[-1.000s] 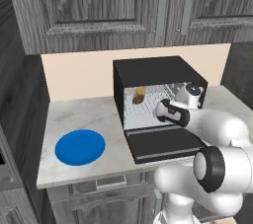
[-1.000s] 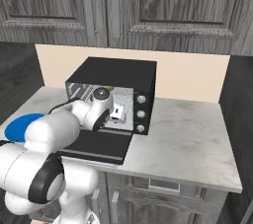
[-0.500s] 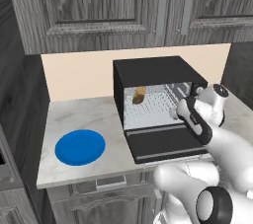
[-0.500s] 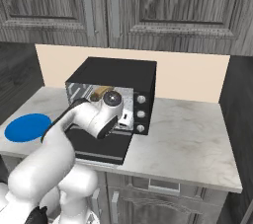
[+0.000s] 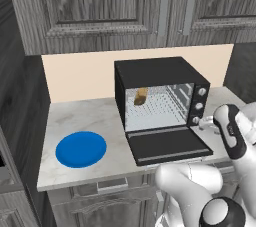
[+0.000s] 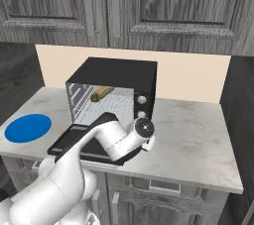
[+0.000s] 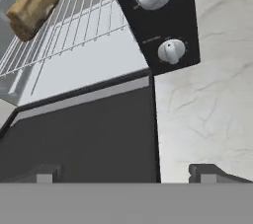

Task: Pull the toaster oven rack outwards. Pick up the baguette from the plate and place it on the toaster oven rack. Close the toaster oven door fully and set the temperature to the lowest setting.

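The gripper (image 7: 126, 173) jaws stand wide apart, holding nothing, apparently clear of the toaster oven door (image 7: 79, 134) lying flat open below.

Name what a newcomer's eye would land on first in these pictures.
The black toaster oven on the marble counter, with its door folded down flat in front. The baguette lies on the rack inside, and the bright blue plate sits bare to the oven's left. The open gripper hovers over the door's right edge.
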You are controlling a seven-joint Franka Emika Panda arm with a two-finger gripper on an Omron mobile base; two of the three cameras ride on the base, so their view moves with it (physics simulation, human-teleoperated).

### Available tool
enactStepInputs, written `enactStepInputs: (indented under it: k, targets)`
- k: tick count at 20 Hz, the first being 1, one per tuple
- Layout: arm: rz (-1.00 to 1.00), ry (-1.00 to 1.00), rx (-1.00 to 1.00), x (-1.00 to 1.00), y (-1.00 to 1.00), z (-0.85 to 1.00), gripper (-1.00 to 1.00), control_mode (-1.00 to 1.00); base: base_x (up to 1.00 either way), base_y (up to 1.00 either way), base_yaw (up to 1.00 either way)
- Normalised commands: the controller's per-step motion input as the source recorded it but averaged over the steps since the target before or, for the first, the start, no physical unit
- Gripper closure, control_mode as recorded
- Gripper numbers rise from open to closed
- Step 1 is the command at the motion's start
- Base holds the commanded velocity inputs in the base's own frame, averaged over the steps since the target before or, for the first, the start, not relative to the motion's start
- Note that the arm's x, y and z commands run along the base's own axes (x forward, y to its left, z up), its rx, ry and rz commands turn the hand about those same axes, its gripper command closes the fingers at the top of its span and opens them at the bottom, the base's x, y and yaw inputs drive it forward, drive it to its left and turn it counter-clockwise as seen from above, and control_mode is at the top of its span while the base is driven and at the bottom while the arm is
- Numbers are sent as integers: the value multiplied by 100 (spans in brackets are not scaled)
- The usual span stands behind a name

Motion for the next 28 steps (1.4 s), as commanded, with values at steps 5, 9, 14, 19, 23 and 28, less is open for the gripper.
enactStepInputs:
  k: [5,9,14,19,23,28]
  targets:
    - [4,0,22,-61,-25,0,-100,-100,0,0,0]
    - [3,0,12,-31,0,0,-100,-100,0,0,0]
    - [0,3,14,-18,0,0,-100,-100,0,0,0]
    - [0,1,15,0,0,-5,-100,-100,0,0,0]
    - [0,2,21,0,0,-3,-100,-100,0,0,0]
    - [0,11,18,0,0,-6,-100,-100,0,0,0]
